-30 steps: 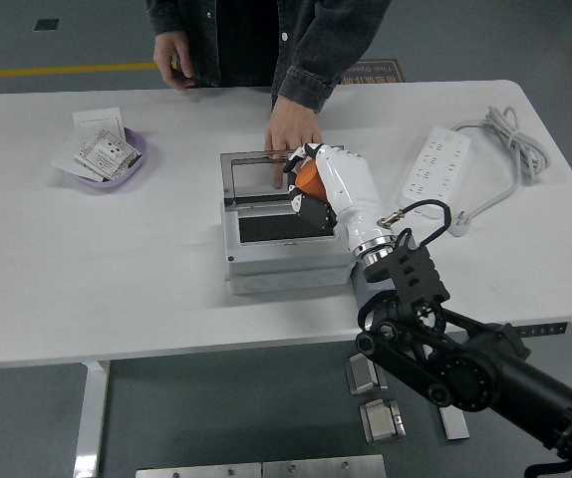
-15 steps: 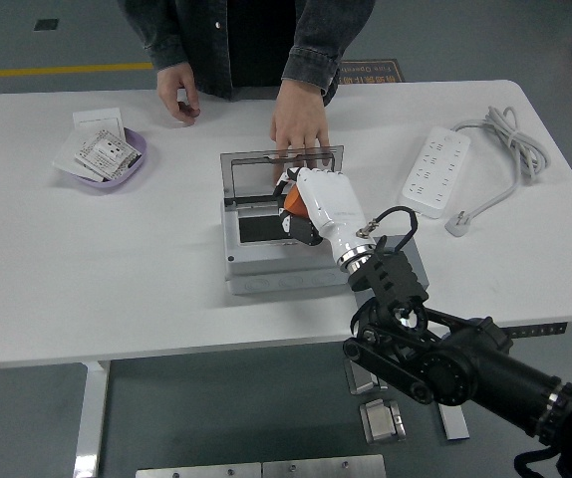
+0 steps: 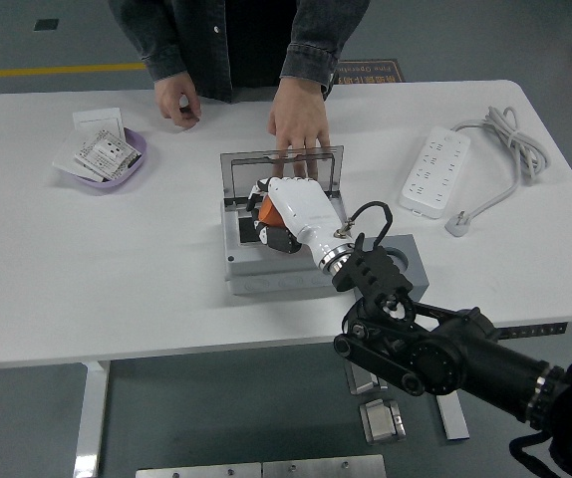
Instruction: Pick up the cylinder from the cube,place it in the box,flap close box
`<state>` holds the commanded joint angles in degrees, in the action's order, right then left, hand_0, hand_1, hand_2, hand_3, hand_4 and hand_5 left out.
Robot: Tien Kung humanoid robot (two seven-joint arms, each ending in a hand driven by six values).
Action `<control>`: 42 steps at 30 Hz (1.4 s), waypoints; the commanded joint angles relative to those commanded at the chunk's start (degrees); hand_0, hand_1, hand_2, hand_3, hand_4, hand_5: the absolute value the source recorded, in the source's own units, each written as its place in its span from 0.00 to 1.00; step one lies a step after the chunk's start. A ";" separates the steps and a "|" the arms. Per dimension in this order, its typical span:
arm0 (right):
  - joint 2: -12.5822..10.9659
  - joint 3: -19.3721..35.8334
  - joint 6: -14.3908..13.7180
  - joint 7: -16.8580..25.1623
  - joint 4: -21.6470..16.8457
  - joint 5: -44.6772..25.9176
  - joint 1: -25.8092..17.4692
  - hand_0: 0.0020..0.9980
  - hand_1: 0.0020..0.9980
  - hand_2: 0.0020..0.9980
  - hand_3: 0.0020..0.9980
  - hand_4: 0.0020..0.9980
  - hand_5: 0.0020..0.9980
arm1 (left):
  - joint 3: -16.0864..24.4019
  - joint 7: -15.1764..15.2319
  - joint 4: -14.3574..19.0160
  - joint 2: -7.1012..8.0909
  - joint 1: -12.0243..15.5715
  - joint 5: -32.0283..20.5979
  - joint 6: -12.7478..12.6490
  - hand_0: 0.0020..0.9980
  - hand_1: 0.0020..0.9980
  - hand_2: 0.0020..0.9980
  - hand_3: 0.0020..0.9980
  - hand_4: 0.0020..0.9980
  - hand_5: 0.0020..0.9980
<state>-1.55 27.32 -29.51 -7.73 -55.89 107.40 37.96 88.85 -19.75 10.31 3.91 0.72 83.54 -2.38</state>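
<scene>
The robot's right hand (image 3: pixel 284 211), fingers curled around the orange cylinder (image 3: pixel 265 208), hovers over the open box (image 3: pixel 276 267); releasing it inside looks next, then the lid (image 3: pixel 281 164).

The black right arm (image 3: pixel 435 349) enters from the 5 o'clock corner and extends toward 11 o'clock. Its white five-fingered right hand (image 3: pixel 284 211) is curled, fingers closed around an orange cylinder (image 3: pixel 264 208), palm facing down, wrist angled low.
</scene>
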 joint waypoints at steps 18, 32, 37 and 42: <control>-0.55 0.14 2.03 3.99 1.42 0.62 2.24 0.30 0.36 0.46 0.56 0.62 0.07 | -0.03 0.14 0.00 -0.03 -0.27 0.34 0.04 0.64 0.64 0.48 0.62 0.69 0.33; -1.08 -0.09 1.09 4.74 1.65 0.28 2.22 0.65 0.58 0.62 0.63 0.83 0.24 | -0.62 0.48 0.00 -0.15 -0.29 -0.10 0.09 0.64 0.64 0.48 0.62 0.69 0.33; -1.80 0.91 0.24 5.14 0.35 -1.40 1.21 0.66 0.57 0.60 0.63 0.84 0.25 | -0.71 0.52 0.00 -0.26 -0.17 -0.18 0.09 0.64 0.64 0.48 0.62 0.69 0.33; -4.02 2.80 -1.29 6.70 -4.01 -6.52 -1.19 0.66 0.57 0.60 0.63 0.84 0.25 | -0.60 0.43 0.00 -0.37 0.12 -0.35 0.02 0.64 0.64 0.48 0.62 0.69 0.33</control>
<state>-5.57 30.11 -30.80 -1.04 -59.90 100.88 36.76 88.25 -19.32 10.31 3.54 0.84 83.19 -2.36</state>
